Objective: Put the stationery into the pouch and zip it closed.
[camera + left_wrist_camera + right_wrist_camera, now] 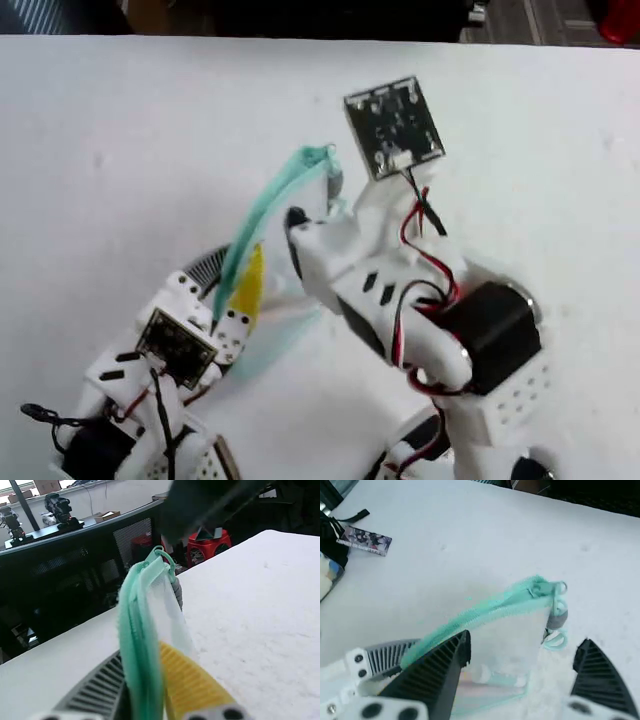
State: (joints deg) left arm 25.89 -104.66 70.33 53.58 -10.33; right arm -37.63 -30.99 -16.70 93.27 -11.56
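A translucent pouch [262, 215] with a mint-green zip stands on edge over the white table. My left gripper [235, 290] is shut on its near end; in the left wrist view the zip band [142, 630] runs between the yellow finger [192, 682] and the grey ribbed finger [95, 690]. The zip slider and ring pull [556, 592] sit at the pouch's far corner. My right gripper [525, 647] is open, its black fingers [437, 667] on either side of that far end without touching it. Pale items [487, 675] show faintly inside the pouch.
In the right wrist view a small printed card [366, 541] and dark objects [330, 545] lie at the table's side. The right arm's camera board [393, 125] hangs above the table's middle. A black cable [42, 413] trails by the left arm's base.
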